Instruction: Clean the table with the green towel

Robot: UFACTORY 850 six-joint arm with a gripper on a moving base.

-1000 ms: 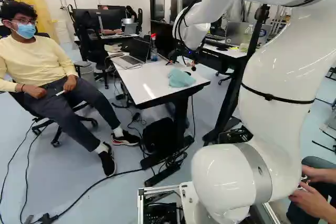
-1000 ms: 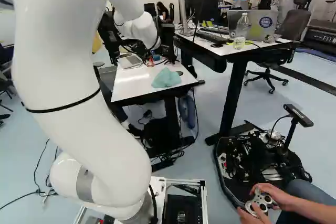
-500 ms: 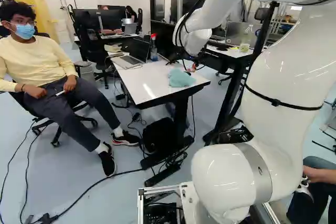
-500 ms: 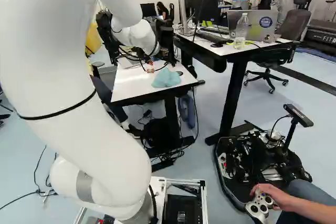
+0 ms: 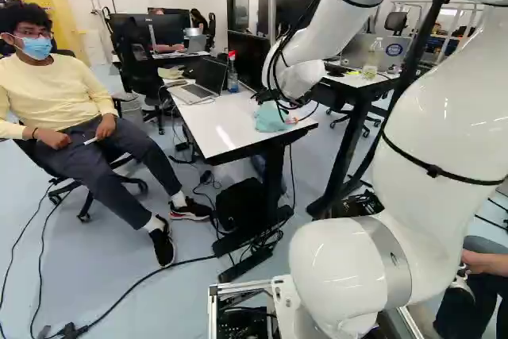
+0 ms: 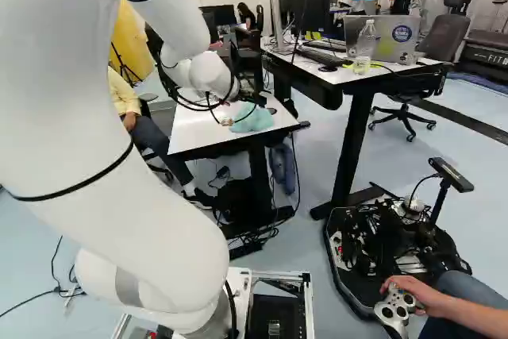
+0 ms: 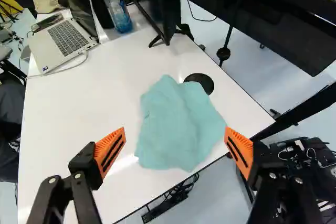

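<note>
While the claw hangs near the towel, its two orange-padded fingers stand wide apart. The towel lies rumpled on the white desk, ahead of the claw and close to one desk edge. Right by the towel's far side sits a black disc. Well apart from the towel are an open laptop and a red-topped bottle.
</note>
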